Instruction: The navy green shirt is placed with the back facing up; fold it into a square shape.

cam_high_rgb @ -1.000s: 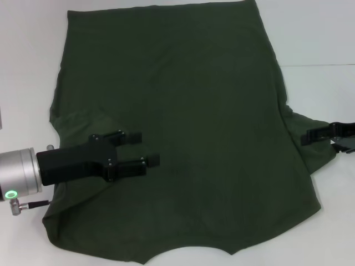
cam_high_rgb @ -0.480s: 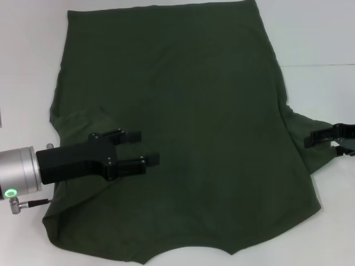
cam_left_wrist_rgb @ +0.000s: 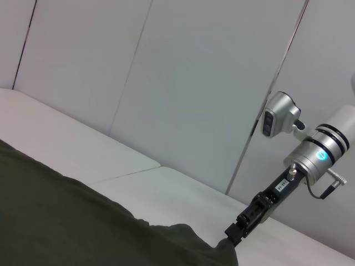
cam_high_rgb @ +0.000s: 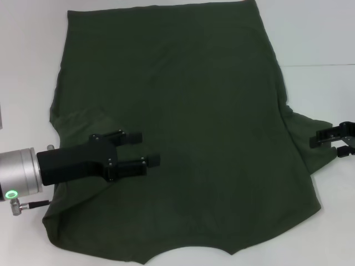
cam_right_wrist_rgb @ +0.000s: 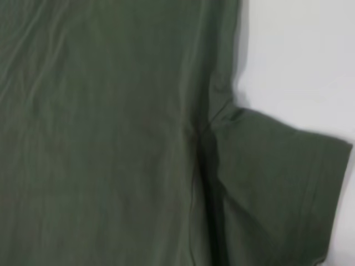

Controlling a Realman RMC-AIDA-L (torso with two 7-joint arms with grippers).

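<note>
Shirt (cam_high_rgb: 183,127) spread flat, back up, across the white table (cam_high_rgb: 321,33); soft, light, limp, best pinched at sleeve or hem edges. Left gripper (cam_high_rgb: 143,148) over the left sleeve area, jaws spread, empty. Right gripper (cam_high_rgb: 333,141) beside the right sleeve, jaws parted, holding nothing

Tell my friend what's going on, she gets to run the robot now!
Left end effector: open, over the shirt's left part beside the folded-in left sleeve, holding nothing.
Right end effector: at the right sleeve edge; open, not gripping.
Navy green shirt: flat on the white table, back up, collar toward the robot.
Done: left sleeve folded in.
Left: right sleeve, then fold the body into a square.
</note>
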